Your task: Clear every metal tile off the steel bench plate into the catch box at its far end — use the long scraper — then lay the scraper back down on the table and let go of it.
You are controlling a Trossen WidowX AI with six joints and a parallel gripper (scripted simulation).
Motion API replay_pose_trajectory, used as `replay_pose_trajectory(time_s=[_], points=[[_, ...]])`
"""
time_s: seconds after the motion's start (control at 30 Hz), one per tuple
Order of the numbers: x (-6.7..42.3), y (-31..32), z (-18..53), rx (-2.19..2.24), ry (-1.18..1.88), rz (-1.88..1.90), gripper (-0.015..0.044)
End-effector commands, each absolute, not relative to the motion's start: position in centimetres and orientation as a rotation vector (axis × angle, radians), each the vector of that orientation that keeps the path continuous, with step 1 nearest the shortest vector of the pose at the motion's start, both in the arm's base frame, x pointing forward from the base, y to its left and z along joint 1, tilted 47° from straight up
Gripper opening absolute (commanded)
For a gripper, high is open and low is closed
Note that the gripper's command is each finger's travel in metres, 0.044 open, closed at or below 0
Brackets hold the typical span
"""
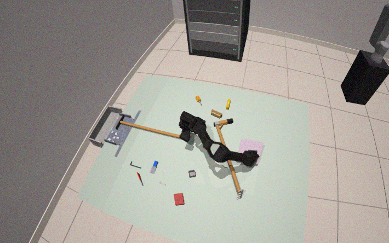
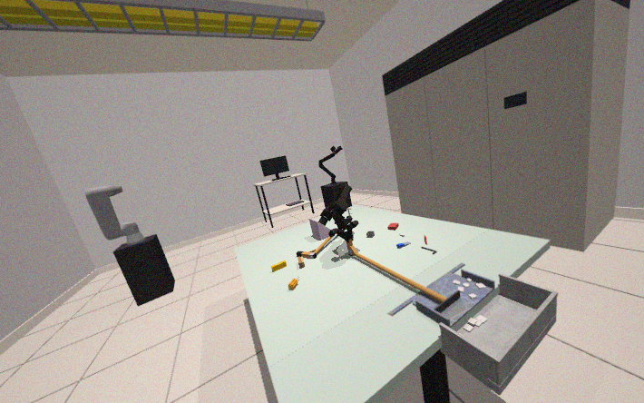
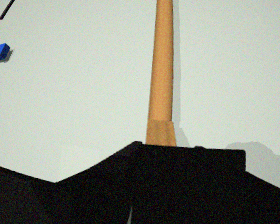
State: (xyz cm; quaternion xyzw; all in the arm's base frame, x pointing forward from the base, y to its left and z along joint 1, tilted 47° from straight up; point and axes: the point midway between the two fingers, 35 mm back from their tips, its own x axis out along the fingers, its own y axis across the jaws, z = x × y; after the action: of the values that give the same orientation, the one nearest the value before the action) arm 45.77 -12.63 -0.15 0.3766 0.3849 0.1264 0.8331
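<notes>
Seen from above, the black gripper [image 1: 185,134] is clamped on the long scraper [image 1: 149,129], an orange wooden shaft whose dark blade sits on the steel bench plate [image 1: 123,132] beside white tiles [image 1: 113,137]. From the side, more tiles [image 2: 473,321] lie in the grey catch box [image 2: 507,319]. At the wrist, the shaft [image 3: 161,76] runs straight ahead over the pale table [image 3: 78,96].

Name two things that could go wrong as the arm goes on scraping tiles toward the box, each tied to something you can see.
1. The scraper's blade sits at one side of the bench plate, while loose metal tiles lie on the other side; a straight push would likely miss them.
2. The gripper holds the scraper at the far end of its long handle, so the blade could swing or ride up over the tiles on its way to the catch box.
</notes>
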Motion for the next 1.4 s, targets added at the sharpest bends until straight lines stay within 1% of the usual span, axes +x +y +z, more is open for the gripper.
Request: replay_pose_trajectory(time_s=[0.0, 1.37], points=[[45.0, -13.2, 0.1, 0.796, 0.806, 0.258, 0.0], [38.3, -13.0, -0.3, 0.795, 0.807, 0.254, 0.0]])
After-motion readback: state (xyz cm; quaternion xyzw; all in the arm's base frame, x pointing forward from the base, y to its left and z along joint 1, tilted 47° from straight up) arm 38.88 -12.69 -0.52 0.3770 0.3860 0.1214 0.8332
